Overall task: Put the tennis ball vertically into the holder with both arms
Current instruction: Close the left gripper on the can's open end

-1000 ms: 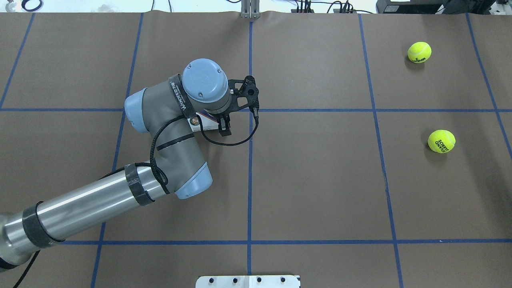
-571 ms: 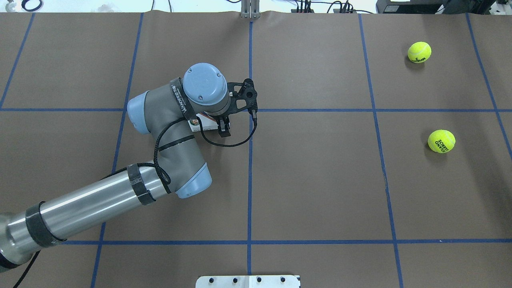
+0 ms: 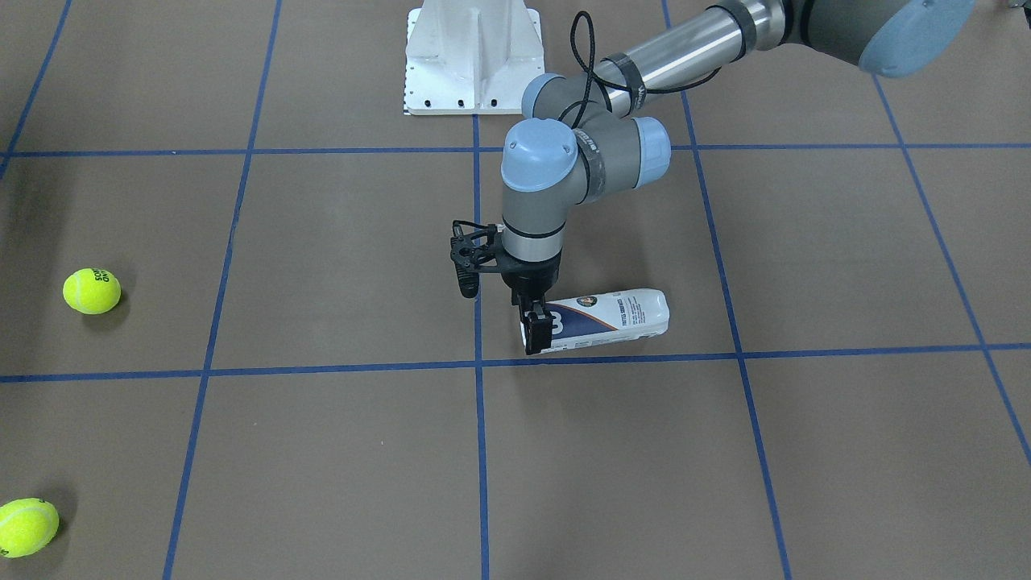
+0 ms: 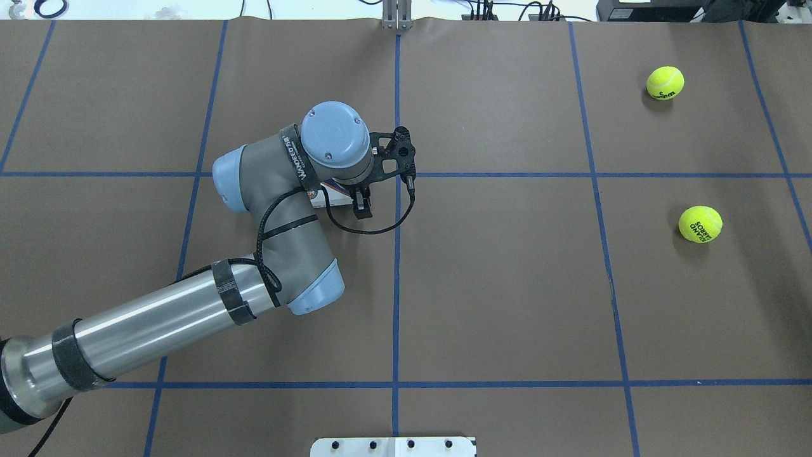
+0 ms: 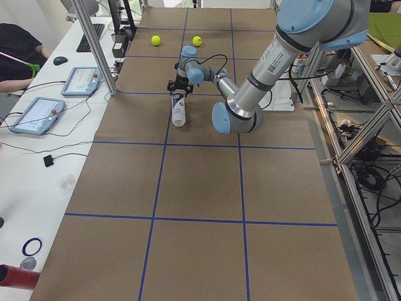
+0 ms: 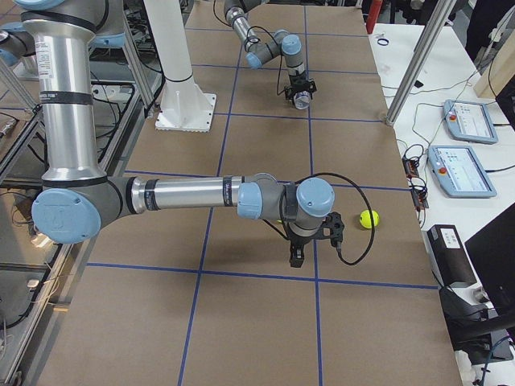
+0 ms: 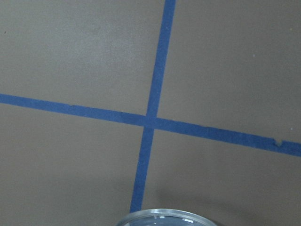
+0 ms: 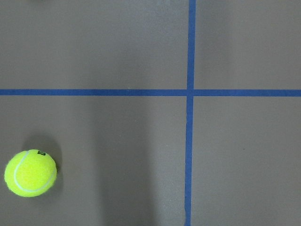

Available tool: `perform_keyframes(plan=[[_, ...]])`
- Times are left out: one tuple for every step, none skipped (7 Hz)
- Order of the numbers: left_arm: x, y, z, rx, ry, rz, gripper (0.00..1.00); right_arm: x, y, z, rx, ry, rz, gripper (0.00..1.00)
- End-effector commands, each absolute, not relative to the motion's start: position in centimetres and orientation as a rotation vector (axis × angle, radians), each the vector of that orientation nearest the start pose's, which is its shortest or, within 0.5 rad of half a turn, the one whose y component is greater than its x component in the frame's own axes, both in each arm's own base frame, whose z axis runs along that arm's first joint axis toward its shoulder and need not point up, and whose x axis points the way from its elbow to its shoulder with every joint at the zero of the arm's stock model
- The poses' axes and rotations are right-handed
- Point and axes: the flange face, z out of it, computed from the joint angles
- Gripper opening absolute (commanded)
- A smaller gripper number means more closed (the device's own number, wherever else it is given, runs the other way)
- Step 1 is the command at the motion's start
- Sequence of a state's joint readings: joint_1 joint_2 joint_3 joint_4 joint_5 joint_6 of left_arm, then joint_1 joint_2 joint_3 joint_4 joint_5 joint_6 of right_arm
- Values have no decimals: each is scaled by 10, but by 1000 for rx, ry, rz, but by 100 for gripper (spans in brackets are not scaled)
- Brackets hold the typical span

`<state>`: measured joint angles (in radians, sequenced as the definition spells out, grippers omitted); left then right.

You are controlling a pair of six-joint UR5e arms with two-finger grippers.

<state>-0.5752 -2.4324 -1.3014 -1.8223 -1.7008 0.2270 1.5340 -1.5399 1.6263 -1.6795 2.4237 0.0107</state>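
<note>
The holder (image 3: 604, 321), a clear can with a white and navy label, lies on its side on the brown table. My left gripper (image 3: 536, 326) points down and is open at its open end. In the overhead view the wrist hides most of the holder (image 4: 331, 194) beside the gripper (image 4: 361, 207). The can's rim (image 7: 164, 219) shows at the bottom of the left wrist view. Two yellow tennis balls (image 4: 665, 82) (image 4: 700, 223) lie far to the right. My right gripper (image 6: 296, 256) hovers near one ball (image 6: 368, 219), which also shows in the right wrist view (image 8: 30, 173). I cannot tell whether it is open.
The white pedestal base (image 3: 471, 56) stands at the table's robot side. Blue tape lines (image 4: 396, 254) grid the brown table. Tablets (image 6: 467, 121) and cables lie on the white bench beyond the far edge.
My left wrist has shifted a little to the right, but the holder's end has not moved along with it. The balls have not moved.
</note>
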Motion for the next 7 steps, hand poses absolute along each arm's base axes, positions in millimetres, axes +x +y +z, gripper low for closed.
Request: perform_keyframes(plan=[[601, -529, 218, 779, 434, 1198, 99, 40, -504, 621, -42, -852, -15, 100], [602, -528, 219, 777, 434, 1199, 99, 40, -504, 621, -42, -852, -15, 100], [602, -528, 219, 777, 434, 1199, 99, 40, -504, 621, -40, -852, -15, 100], [602, -528, 219, 777, 434, 1199, 96, 40, -504, 621, -42, -852, -15, 100], [602, -528, 219, 774, 431, 1198, 78, 40, -504, 622, -43, -852, -14, 100], [602, -528, 217, 775, 435, 1190, 63, 40, -504, 621, -42, -852, -15, 100], [599, -530, 192, 812, 444, 1171, 51, 40, -503, 627, -51, -852, -12, 100]])
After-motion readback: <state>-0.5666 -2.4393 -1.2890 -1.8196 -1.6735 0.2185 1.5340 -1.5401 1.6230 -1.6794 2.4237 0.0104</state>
